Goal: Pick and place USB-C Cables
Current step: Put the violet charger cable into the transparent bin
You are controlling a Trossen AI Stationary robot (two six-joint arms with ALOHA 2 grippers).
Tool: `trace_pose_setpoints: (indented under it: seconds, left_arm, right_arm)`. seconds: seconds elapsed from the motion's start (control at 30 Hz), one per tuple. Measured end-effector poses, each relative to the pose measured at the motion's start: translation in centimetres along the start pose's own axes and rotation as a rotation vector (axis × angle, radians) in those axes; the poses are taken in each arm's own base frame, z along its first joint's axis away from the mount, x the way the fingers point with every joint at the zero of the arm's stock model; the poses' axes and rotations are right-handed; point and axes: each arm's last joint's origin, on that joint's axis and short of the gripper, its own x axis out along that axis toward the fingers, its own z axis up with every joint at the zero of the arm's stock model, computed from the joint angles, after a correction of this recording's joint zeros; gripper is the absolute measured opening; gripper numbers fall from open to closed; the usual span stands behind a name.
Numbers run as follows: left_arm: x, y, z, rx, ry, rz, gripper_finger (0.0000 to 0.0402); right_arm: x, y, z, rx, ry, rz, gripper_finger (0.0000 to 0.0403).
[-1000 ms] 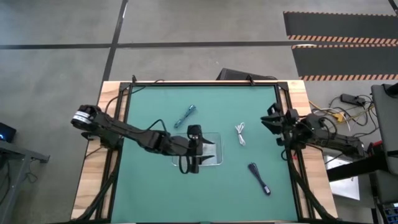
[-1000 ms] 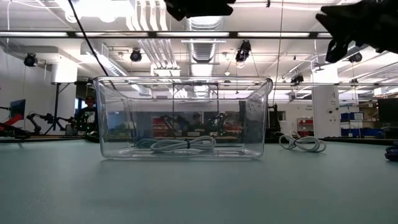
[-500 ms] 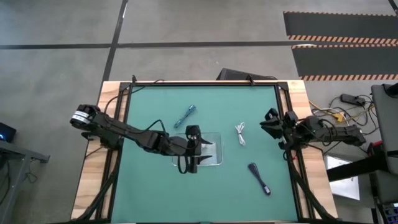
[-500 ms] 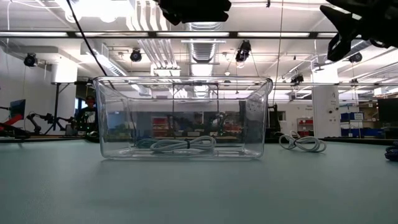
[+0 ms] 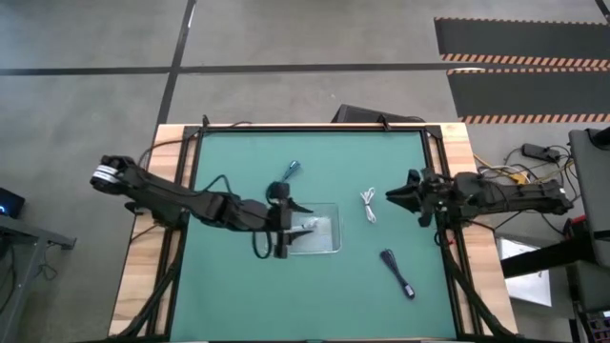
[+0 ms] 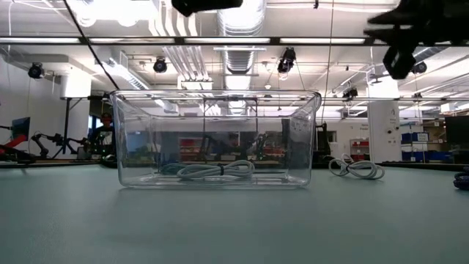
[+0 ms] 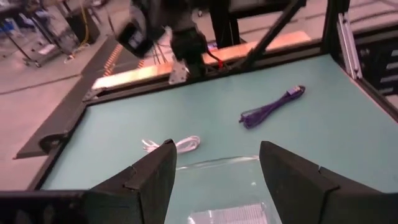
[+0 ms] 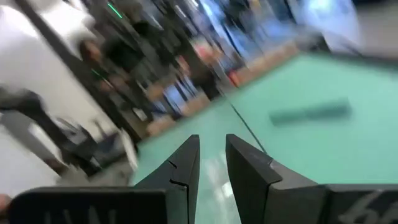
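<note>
The clear tray (image 5: 319, 232) sits near the middle of the green table (image 5: 238, 286), and everything else is placed from it. Inside the tray lies one white cable (image 6: 216, 170), coiled flat on the tray floor; in the high view it shows as a pale bundle (image 5: 307, 227) toward the tray's left part. The left gripper (image 5: 286, 229) hangs over the tray's left edge, above the rim and not down among the walls, with its two fingers (image 7: 146, 177) spread wide and nothing between them. The second white cable (image 5: 369, 205) lies on the table just to the right of the tray, apart from its wall; the low view shows it resting beyond the tray's right corner (image 6: 357, 169). The teal cable (image 5: 292, 171) lies on the table on the far side of the tray, partly hidden by the left arm, so only its far end shows. The dark cable (image 5: 397, 272) lies stretched out on the table to the right of the tray and nearer the front edge, well apart from it; the left wrist view shows it as a purplish bundle (image 7: 272, 106). The right gripper (image 5: 393, 197) is in the air to the right of the tray, beyond the second white cable and pointing toward it, with its fingers (image 8: 180, 171) drawn to a narrow gap and holding nothing.
</note>
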Motion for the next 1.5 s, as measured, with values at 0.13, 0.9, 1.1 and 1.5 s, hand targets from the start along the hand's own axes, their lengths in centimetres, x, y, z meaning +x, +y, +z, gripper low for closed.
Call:
trace_pose_setpoints:
  seconds: [0.13, 0.9, 1.1, 1.5]
  left_arm:
    - [-1.8, 0.6, -0.3, -0.035, -0.022, 0.005, 0.0215]
    - [-4.9, 1.1, -2.2, -0.194, -0.039, -0.041, 0.0215]
    - [-4.9, 1.0, -2.2, -0.193, -0.039, -0.046, 0.0215]
    - [-4.9, 1.0, -2.2, -0.192, -0.039, -0.048, 0.0215]
  right_arm:
    - [1.3, -0.1, -0.2, 0.092, 0.237, -0.169, 0.0068]
    - [7.4, 6.4, -2.8, 0.319, 0.902, -0.557, 0.0068]
    - [8.9, 8.8, -4.0, 0.276, 1.057, -0.706, 0.0068]
    - [12.0, 11.5, -9.3, 0.278, 1.383, -0.852, 0.0071]
